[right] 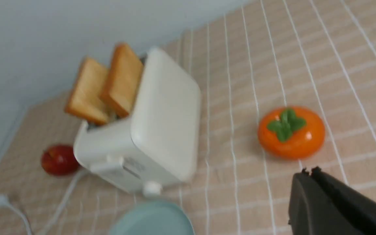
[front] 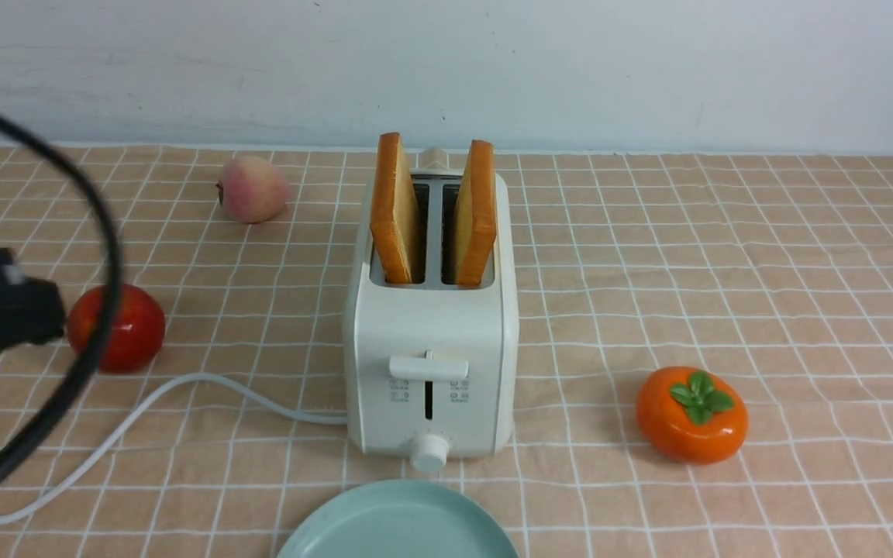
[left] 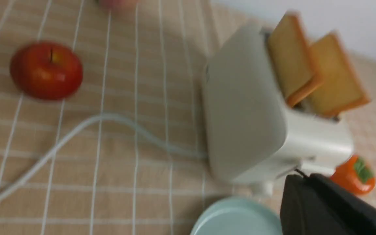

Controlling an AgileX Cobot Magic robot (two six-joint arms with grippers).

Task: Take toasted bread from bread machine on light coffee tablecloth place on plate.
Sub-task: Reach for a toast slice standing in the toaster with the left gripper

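Two thick, square toasted bread [front: 394,209] slices, orange-crusted, stand on edge in the slots of the smooth cream bread machine [front: 431,341] at frame centre, on the wrinkled, white-gridded light coffee tablecloth [front: 725,256]. Round mint plate [front: 400,519]: bottom centre. My matte-black left gripper [left: 300,176] and right gripper [right: 308,170] are pressed together, holding nothing.

- peach [front: 253,188]: pink-yellow, round, far-left area of the tabletop [front: 803,271], near the far edge
- red apple [front: 117,328]: glossy, left side, closer to the near edge than the peach and well apart from it; stem dimple shows in the left wrist view
- persimmon [front: 692,415]: orange, shiny, green leaf cap on top, upright, right of centre toward the near edge
- wall [front: 446,70]: plain whitish, lightly scuffed, along the far edge
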